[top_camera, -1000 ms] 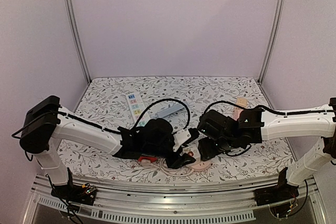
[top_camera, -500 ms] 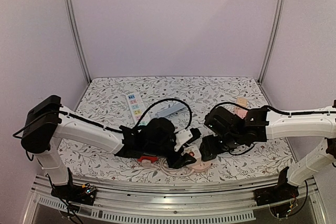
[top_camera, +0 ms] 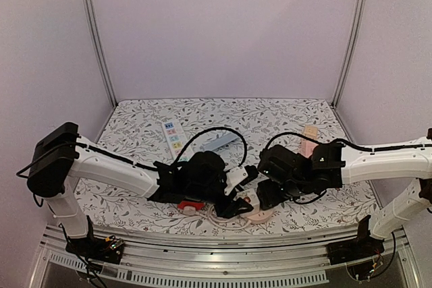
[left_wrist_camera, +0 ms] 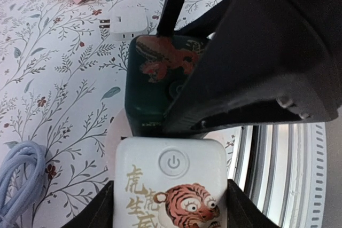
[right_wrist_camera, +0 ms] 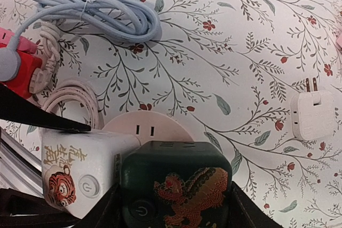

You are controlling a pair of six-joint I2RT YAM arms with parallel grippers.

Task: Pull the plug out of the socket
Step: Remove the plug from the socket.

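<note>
Cubes with rounded corners: white plug [left_wrist_camera: 170, 185], green plug [right_wrist_camera: 176, 185]; probably glossy plastic.

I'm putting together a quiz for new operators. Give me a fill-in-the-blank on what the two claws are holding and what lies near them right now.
1. The tiger cube held in the left claw is ___.
2. The dragon cube held in the right claw is dark ___.
3. The loose white adapter lying on the table shows ___ metal prongs.

Missing words: white; green; two.
</note>
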